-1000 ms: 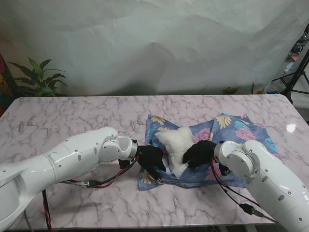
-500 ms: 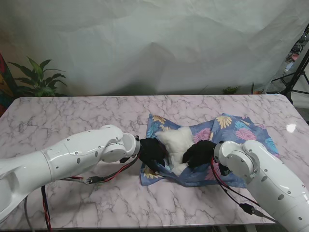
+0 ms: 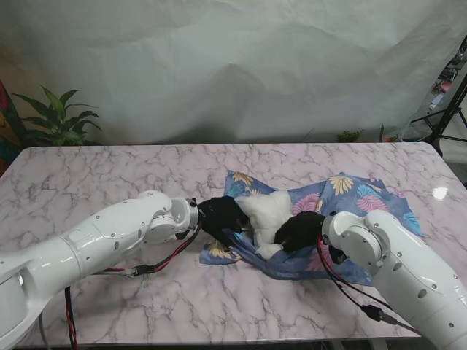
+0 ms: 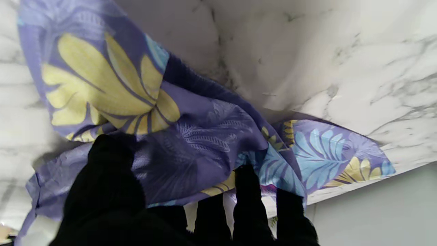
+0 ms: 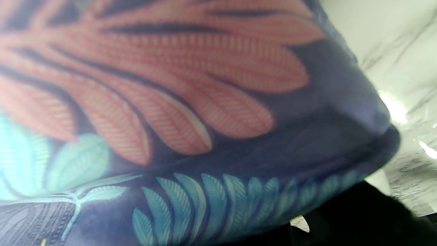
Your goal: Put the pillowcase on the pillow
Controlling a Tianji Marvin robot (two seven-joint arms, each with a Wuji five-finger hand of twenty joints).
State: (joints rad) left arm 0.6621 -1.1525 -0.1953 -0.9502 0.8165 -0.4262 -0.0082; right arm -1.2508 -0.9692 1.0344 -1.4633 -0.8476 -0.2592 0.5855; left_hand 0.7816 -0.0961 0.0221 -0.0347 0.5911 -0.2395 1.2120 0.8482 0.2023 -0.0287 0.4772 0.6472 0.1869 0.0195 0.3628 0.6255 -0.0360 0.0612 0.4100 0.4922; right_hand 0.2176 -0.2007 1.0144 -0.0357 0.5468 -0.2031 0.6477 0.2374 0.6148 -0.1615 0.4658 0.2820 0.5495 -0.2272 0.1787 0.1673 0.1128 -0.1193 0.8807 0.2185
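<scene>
Left robot hand [image 3: 221, 216] was closed on the pillowcase [image 3: 343, 197] hem, just left of the white pillow [image 3: 266, 215] on the desk [image 3: 109, 182]. Right robot hand [image 3: 300, 232] gripped the near-right fabric; pillow half inserted. Judged next: draw hem leftward over the exposed corner.

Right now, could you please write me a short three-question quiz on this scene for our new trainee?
1. True or false: the white fluffy pillow is fully inside the blue floral fabric pillowcase.
2. Which black-gloved hand grips the pillowcase edge on the robot's left side: A) left hand B) right hand?
3. Fill in: the cloth lies on a ____-patterned table.

Key: 1. False, much of it is exposed. 2. A. 3. marble.
</scene>
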